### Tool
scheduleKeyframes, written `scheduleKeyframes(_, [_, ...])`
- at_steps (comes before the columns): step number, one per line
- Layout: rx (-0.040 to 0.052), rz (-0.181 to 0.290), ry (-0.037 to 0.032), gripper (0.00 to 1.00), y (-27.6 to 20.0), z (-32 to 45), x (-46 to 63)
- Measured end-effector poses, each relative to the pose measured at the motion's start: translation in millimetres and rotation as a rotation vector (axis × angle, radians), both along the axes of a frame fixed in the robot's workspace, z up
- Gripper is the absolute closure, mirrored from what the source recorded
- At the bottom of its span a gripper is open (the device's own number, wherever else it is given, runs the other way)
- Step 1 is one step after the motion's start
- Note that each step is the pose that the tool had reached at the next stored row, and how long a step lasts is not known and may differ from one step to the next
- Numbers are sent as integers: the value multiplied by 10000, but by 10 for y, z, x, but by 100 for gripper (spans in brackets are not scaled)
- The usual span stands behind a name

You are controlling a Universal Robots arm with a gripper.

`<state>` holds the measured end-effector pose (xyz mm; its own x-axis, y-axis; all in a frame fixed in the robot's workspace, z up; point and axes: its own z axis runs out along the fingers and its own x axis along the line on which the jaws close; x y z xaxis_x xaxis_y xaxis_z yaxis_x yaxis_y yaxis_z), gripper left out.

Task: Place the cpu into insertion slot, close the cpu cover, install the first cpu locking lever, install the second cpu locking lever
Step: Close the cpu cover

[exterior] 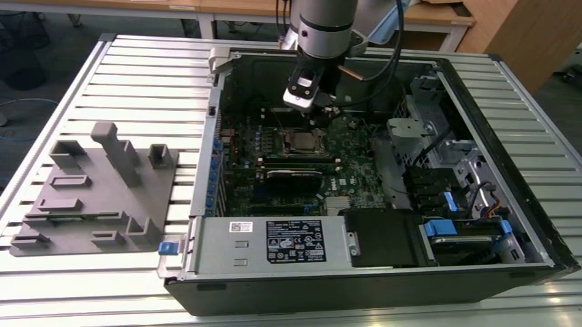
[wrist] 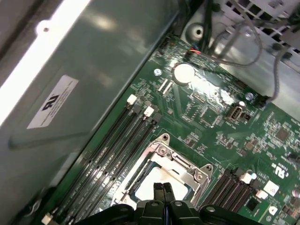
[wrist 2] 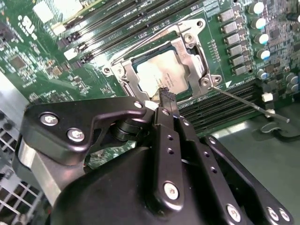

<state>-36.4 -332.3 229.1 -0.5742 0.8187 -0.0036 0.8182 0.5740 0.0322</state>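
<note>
While the gripper [wrist 2: 166, 95], jaws together, stands over it, the dull silver-grey cpu [wrist 2: 151, 75] sits framed by the cpu cover [wrist 2: 194, 56].

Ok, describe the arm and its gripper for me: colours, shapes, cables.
The arm is a silver-grey cylinder with a black band at a joint, and a black cable hangs beside it. In the second wrist view the gripper is matte black: flat linkage plates fastened with silver screws, narrowing to two slim fingers.
</note>
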Motion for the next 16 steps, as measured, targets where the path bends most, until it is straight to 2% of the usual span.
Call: scheduleKeyframes(16, [52,2527,-4,90,0,-2,0])
